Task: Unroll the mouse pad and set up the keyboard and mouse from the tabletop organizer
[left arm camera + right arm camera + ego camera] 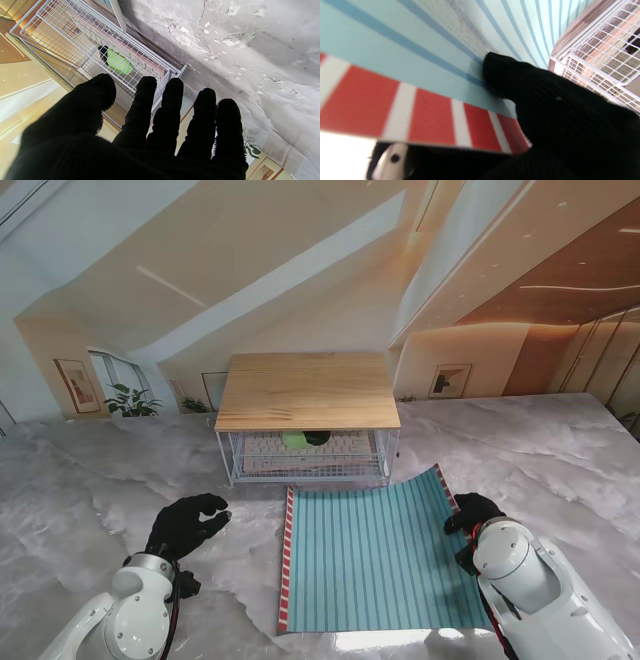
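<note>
The teal striped mouse pad (370, 560) lies unrolled in front of the organizer, red-and-white bands along its left and right edges. My right hand (472, 512) pinches the pad's right edge near the far corner, which is lifted off the table. In the right wrist view the thumb (510, 75) presses on top of the pad (395, 50) and the fingers sit beneath the red band. My left hand (187, 523) hovers open to the left of the pad, holding nothing. A green mouse (295, 440) rests on a pale keyboard (350, 445) inside the wire drawer (300, 472); the left wrist view shows the mouse (118, 63) behind the mesh.
The organizer has a wooden top (305, 390) on white wire legs, standing at the middle of the marble table (100, 480). Its wire drawer (75, 37) is just beyond my left fingers (172, 107). Bare marble lies to both sides of the pad.
</note>
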You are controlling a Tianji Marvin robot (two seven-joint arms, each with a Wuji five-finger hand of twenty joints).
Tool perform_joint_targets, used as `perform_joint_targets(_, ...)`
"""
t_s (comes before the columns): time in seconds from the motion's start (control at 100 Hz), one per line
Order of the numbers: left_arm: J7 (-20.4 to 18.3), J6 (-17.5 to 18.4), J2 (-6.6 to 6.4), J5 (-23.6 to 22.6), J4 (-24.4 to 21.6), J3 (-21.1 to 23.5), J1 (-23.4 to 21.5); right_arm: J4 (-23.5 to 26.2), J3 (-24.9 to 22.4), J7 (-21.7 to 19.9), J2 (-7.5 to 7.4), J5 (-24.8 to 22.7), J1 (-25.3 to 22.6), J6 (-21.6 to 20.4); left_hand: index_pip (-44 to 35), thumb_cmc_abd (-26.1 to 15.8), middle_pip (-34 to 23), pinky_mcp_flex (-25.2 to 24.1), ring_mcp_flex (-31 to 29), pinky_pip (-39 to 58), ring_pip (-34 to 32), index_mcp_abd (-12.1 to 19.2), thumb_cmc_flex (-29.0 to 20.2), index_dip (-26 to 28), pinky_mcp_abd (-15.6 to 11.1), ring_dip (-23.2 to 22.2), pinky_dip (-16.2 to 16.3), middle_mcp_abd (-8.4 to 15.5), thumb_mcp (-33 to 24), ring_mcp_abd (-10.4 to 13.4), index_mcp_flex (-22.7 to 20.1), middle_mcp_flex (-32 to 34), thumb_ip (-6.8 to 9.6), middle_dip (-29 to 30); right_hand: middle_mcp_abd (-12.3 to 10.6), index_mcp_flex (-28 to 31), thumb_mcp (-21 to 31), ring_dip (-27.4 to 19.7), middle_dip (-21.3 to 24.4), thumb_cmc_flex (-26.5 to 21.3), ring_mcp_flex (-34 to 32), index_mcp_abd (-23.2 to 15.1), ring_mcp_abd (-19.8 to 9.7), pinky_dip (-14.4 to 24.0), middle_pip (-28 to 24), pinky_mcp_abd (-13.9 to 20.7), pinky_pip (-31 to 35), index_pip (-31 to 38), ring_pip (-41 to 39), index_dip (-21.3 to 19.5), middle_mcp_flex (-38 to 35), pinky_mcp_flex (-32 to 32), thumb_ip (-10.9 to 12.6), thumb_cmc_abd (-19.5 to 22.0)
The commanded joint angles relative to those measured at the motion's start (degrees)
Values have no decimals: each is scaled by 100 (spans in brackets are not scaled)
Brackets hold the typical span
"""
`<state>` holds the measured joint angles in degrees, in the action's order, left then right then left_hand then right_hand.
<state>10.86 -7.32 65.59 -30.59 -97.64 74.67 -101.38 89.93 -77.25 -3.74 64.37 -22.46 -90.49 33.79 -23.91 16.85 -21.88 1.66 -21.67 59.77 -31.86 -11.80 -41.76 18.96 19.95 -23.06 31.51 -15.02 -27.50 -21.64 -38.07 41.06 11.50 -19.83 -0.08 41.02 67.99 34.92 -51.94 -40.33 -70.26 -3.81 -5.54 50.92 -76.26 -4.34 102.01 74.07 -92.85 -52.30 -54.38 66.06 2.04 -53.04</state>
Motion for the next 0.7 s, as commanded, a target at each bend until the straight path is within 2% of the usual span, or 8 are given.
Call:
perform_joint_targets(0.0, -102, 28, 23, 5, -44, -9, -32, -54, 43, -94, 12, -109, -6, -58, -64, -162, -17, -46, 159, 82, -11, 109, 116, -20, -75, -17, -24, 163, 103, 49, 50, -74, 171, 26, 770, -397, 103, -103, 357, 199, 390, -212, -51, -119, 112, -254, 541, -127, 202, 301, 617, -374, -82, 220)
perform_joint_targets(0.2, -105, 39, 23, 13, -52, -9, -43, -229, 95, 126, 52, -222, 43, -208, -62, -161, -15, -46, 164, 82, -7, 113, 114, -20, -75, -15, -24, 157, 105, 41, 52, -72, 171, 26, 804, -1045, -110, -71, 1136, 331, 1712, -53, 861, 200, 756, -685, -545, -633, 1584, 1178, 1572, -2274, -255, 486)
perform_joint_targets(0.31, -90, 48, 25, 15, -51, -6, -53, -305, 92, 279, 83, -258, 61, -305, -64, -161, -14, -46, 168, 81, -9, 109, 119, -19, -75, -17, -24, 158, 106, 40, 50, -74, 172, 26, 756, -1173, -233, -61, 1347, 424, 2041, 80, 965, 179, 821, -750, -947, -728, 1971, 1422, 1855, -2759, -346, 604)
perform_joint_targets(0.36, -82, 49, 27, 14, -52, -5, -59, -322, 88, 318, 90, -269, 61, -345, -64, -157, -12, -46, 167, 81, -9, 103, 119, -19, -75, -17, -24, 156, 106, 37, 47, -76, 173, 26, 716, -1229, -299, -147, 1477, 590, 2423, 204, 1118, 128, 1069, -802, -1322, -1104, 2490, 1674, 2182, -3244, -335, 757)
perform_joint_targets(0.41, -79, 49, 28, 17, -56, -4, -66, -326, 87, 334, 87, -314, 51, -383, -63, -159, -13, -46, 165, 81, -11, 106, 120, -19, -75, -17, -24, 165, 105, 39, 46, -74, 173, 26, 636, -1251, -381, -203, 1592, 752, 2882, 301, 1131, 119, 1354, -743, -1609, -1568, 2959, 1852, 2578, -3831, -261, 958)
perform_joint_targets(0.46, -78, 52, 27, 14, -61, 0, -74, -336, 88, 400, 90, -397, 32, -450, -60, -162, -11, -46, 169, 81, -10, 113, 122, -20, -75, -17, -24, 154, 107, 44, 49, -75, 173, 26, 523, -1319, -493, -278, 1958, 874, 3340, 362, 1074, 85, 1752, -716, -1941, -2199, 3473, 1775, 2891, -4477, -78, 1090)
perform_joint_targets(0.55, -75, 68, 26, 8, -69, 13, -87, -318, 75, 502, 90, -555, -26, -566, -61, -160, -11, -46, 168, 81, -11, 101, 115, -19, -75, -17, -24, 153, 108, 44, 45, -71, 172, 26, 287, -1607, -607, -618, 2654, 958, 4170, 284, 929, -115, 2460, -690, -2580, -2996, 4435, 2257, 3426, -5553, -160, 1099)
perform_joint_targets(0.69, -69, 116, 24, -2, -73, 39, -102, -206, -18, 723, 126, -613, -157, -713, -58, -165, -7, -46, 173, 81, -5, 114, 128, -19, -75, -14, -24, 158, 118, 41, 49, -75, 169, 27, -59, -1954, -765, -928, 2926, 1102, 5378, 89, 629, -374, 2844, -412, -3374, -3338, 5201, 2588, 4197, -6670, -219, 1153)
